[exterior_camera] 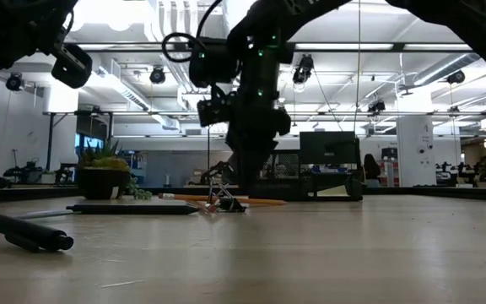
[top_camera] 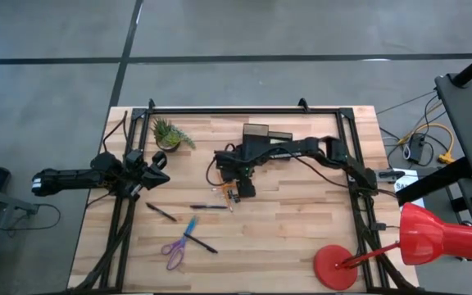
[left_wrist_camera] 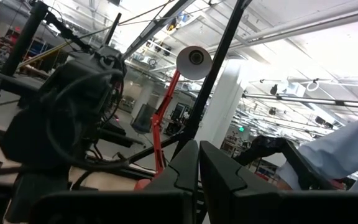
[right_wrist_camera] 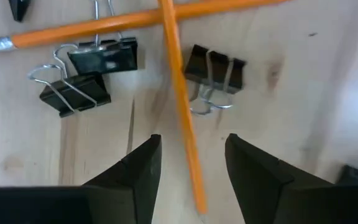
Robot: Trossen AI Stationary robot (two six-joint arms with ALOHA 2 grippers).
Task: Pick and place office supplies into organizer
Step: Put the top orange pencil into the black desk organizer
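Two thin orange wooden pencils (right_wrist_camera: 182, 118) lie crossed mid-surface among small black binder clips (right_wrist_camera: 215, 67), well short of the black boxy organizer (top_camera: 259, 133). The right claw (right_wrist_camera: 190, 165) straddles one pencil, parted, holding nothing; best lowered squarely before pinching. Left claw (left_wrist_camera: 197, 171) waits clenched, empty, at the left edge.

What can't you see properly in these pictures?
- Organizer: high view; the right arm covers its front part.
- Binder clips: sharp in the right wrist view, tiny specks from above.
- Pencil end: blurred between the right tool's open fingers.
- Scissors: blurred, blades unclear.
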